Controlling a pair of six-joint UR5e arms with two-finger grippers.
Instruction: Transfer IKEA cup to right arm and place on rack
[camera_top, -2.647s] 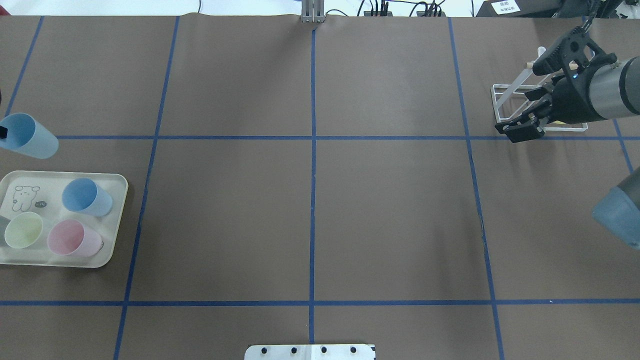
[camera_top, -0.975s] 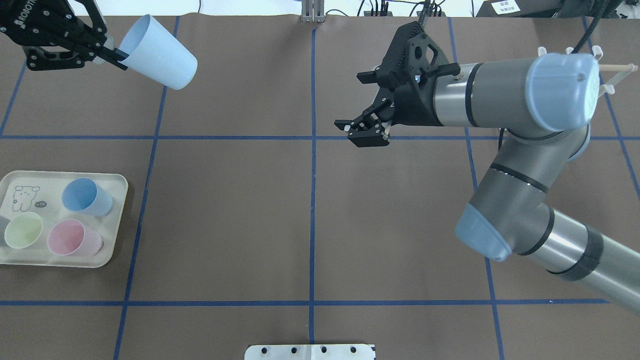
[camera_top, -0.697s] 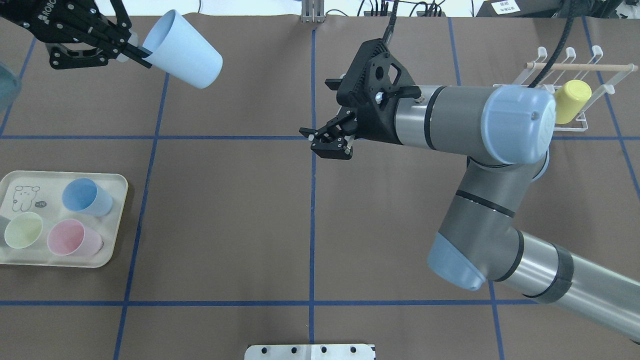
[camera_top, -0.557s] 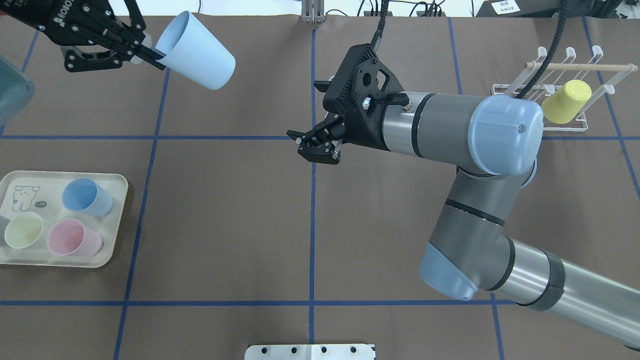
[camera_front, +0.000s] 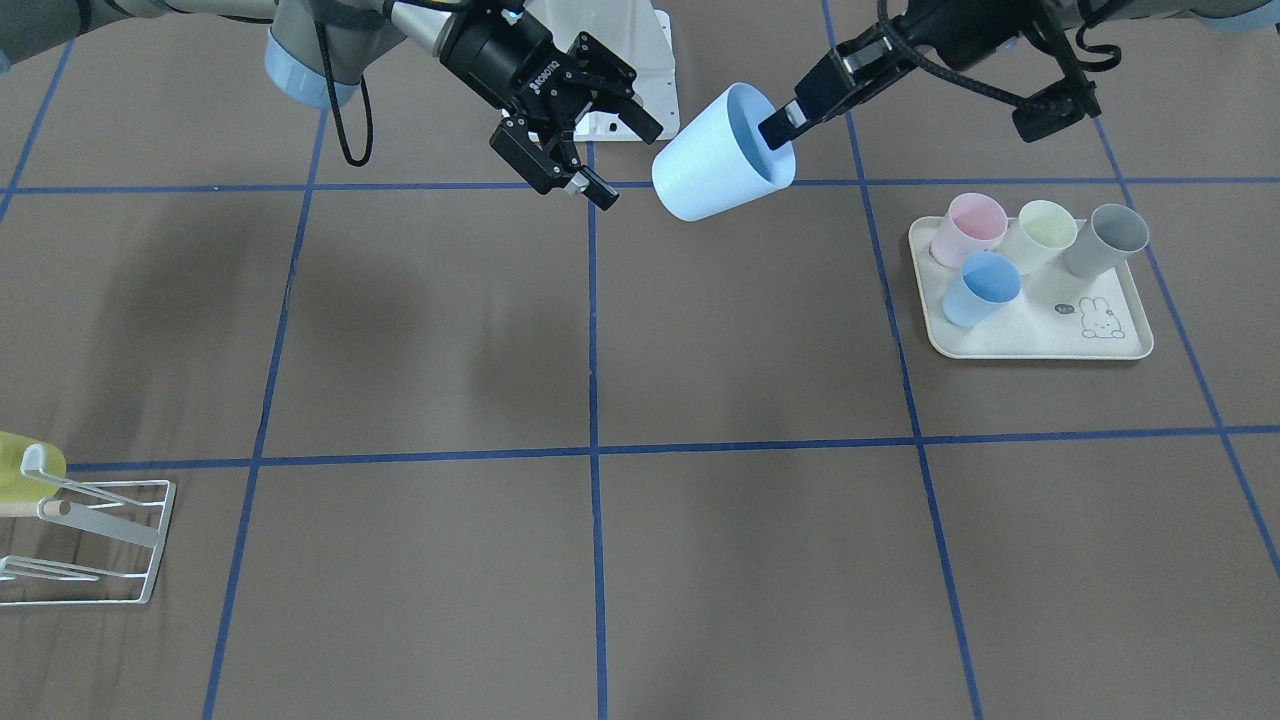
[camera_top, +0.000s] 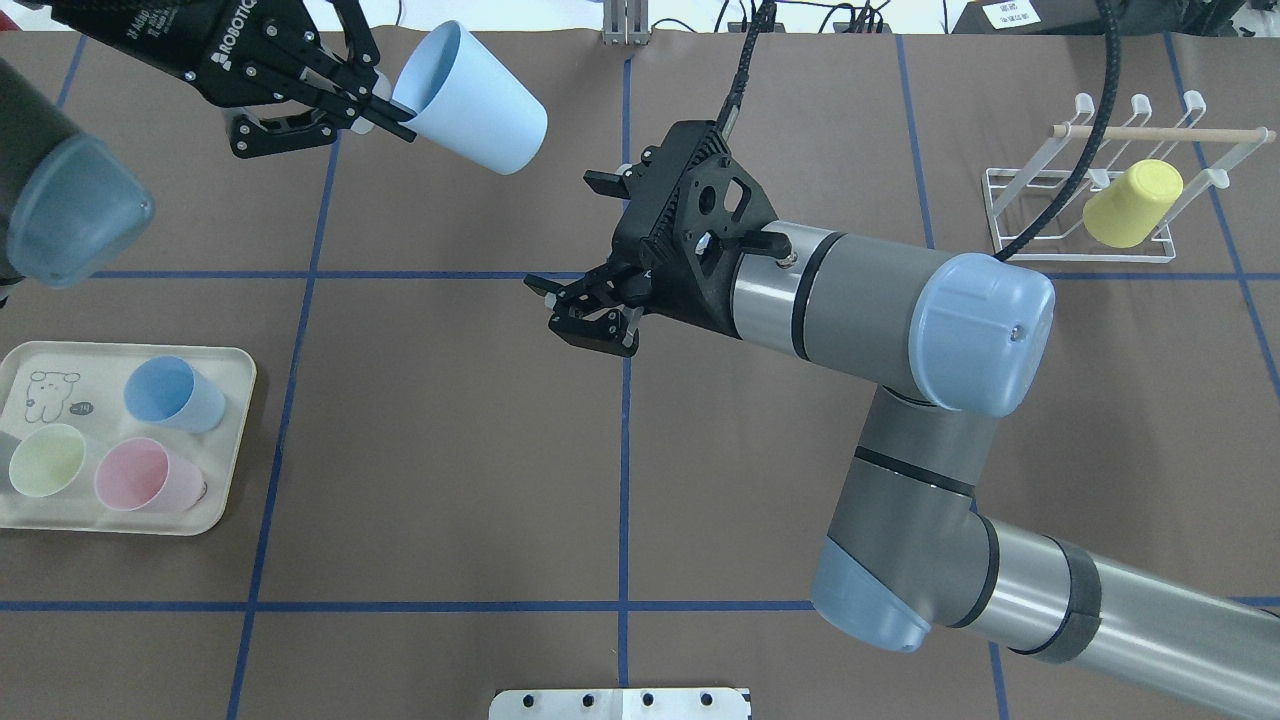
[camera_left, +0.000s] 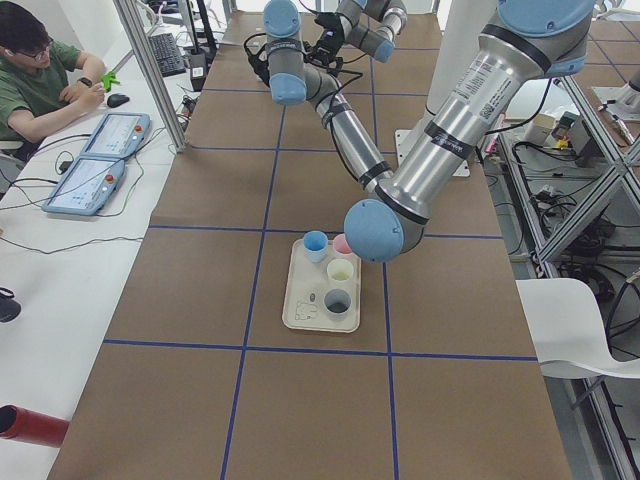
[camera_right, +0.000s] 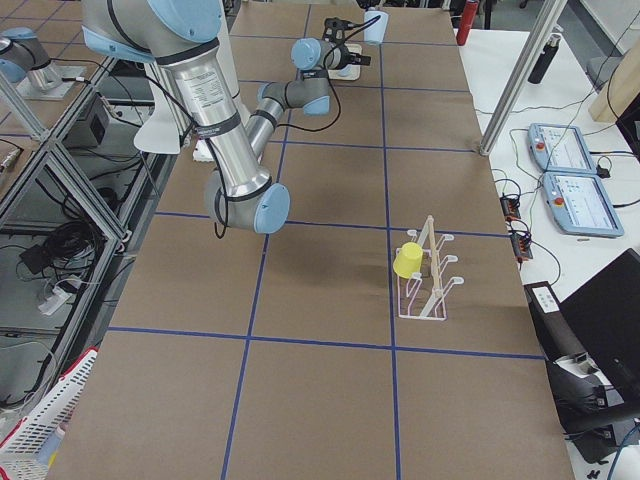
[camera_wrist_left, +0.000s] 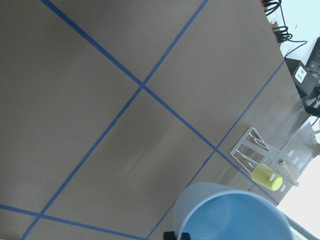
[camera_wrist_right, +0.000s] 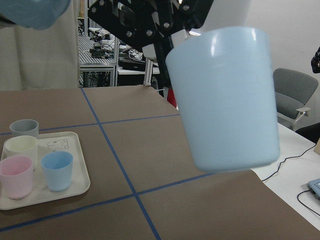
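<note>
Overhead exterior tells me the hand-over is not yet made. The left gripper (camera_top: 392, 112) pinches the rim of the light-blue cup (camera_top: 470, 100), one finger inside and one outside. It holds the cup tilted in the air over the far left of the table, base toward the middle. The right gripper (camera_top: 582, 318) hangs near the centre, jaws spread wide and empty, apart from the cup. The right arm (camera_top: 880, 300) reaches in from near right with its elbow bent. A yellow cup (camera_top: 1130, 203) sits on the rack (camera_top: 1150, 132) at far right. I judge that the grasp, the release and the carry to the rack are left.

Exterior front-facing confirms a gap between the open right jaws and the cup's wall.

Right wrist-mounted has the cup large and close ahead, so this wrist is aimed at it.

Left wrist-mounted sees only the cup's mouth at the bottom edge, with the rack far behind.
</note>
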